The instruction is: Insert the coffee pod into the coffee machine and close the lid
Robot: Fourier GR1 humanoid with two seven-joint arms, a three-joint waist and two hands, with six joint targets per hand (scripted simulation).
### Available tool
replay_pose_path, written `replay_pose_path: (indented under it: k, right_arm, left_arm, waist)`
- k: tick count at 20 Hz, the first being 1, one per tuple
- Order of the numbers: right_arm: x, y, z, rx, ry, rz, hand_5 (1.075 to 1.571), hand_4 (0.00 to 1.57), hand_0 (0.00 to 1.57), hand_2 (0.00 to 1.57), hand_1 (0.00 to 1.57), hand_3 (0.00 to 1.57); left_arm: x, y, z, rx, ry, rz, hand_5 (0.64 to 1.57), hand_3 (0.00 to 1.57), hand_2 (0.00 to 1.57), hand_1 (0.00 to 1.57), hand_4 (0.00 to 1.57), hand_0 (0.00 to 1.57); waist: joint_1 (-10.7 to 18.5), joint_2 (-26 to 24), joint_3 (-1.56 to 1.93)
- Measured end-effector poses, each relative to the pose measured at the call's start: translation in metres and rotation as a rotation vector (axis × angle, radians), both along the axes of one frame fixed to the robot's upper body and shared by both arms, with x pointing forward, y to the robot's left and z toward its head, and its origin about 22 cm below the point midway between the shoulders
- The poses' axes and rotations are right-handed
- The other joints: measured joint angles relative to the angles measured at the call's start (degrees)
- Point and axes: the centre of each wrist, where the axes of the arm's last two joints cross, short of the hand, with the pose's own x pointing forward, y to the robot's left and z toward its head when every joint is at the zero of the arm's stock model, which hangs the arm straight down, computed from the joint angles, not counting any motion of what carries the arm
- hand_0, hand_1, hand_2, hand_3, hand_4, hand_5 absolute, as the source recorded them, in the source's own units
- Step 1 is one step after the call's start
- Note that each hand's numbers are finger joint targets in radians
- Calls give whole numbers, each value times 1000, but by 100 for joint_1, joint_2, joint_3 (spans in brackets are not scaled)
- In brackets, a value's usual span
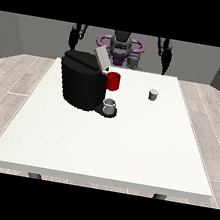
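Observation:
The black coffee machine (82,82) stands on the left half of the white table (106,147), with its grey lid (101,59) tilted up and open. A red part (114,81) shows at the machine's right side, and a grey cup (110,106) sits on its base below. The small grey coffee pod (153,94) stands alone on the table, right of the machine. Both hands hang beyond the table's far edge, away from everything. The hand at the view's right (165,66) points straight down and holds nothing. The hand at the view's left (73,38) is behind the machine's top.
The robot's torso (120,47), with a purple ring around it, is behind the far edge. Wooden floor surrounds the table. Bare table surface stretches from the machine and pod to the near edge.

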Motion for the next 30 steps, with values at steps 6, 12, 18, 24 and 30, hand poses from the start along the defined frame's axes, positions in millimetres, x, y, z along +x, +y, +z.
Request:
replay_pose_path:
  k: [6, 12, 18, 24, 30]
  right_arm:
    - [-1, -2, -13, 39, 41, -38, 1571, 0, 0, 0, 0, 0]
    - [11, 8, -5, -48, -46, -135, 1571, 0, 0, 0, 0, 0]
    - [20, 26, 9, -80, -94, -113, 1571, 0, 0, 0, 0, 0]
    - [29, 44, 17, -60, -120, -79, 1571, 0, 0, 0, 0, 0]
    - [38, 47, 16, -74, -97, -91, 1571, 0, 0, 0, 0, 0]
  left_arm:
    - [-3, 18, 8, 168, -73, -150, 1571, 0, 0, 0, 0, 0]
    - [22, 56, 40, 414, -107, -230, 1571, 0, 0, 0, 0, 0]
    - [47, 81, 49, 549, -45, -233, 1571, 0, 0, 0, 0, 0]
    - [70, 96, 53, 656, 12, -240, 1571, 0, 0, 0, 0, 0]
    - [87, 99, 46, 738, 66, -254, 1571, 0, 0, 0, 0, 0]
  waist:
    - [112, -96, 6]
    - [-162, 230, 5]
    - [-510, 521, 7]
    - [-705, 890, 5]
    - [-731, 1063, 5]
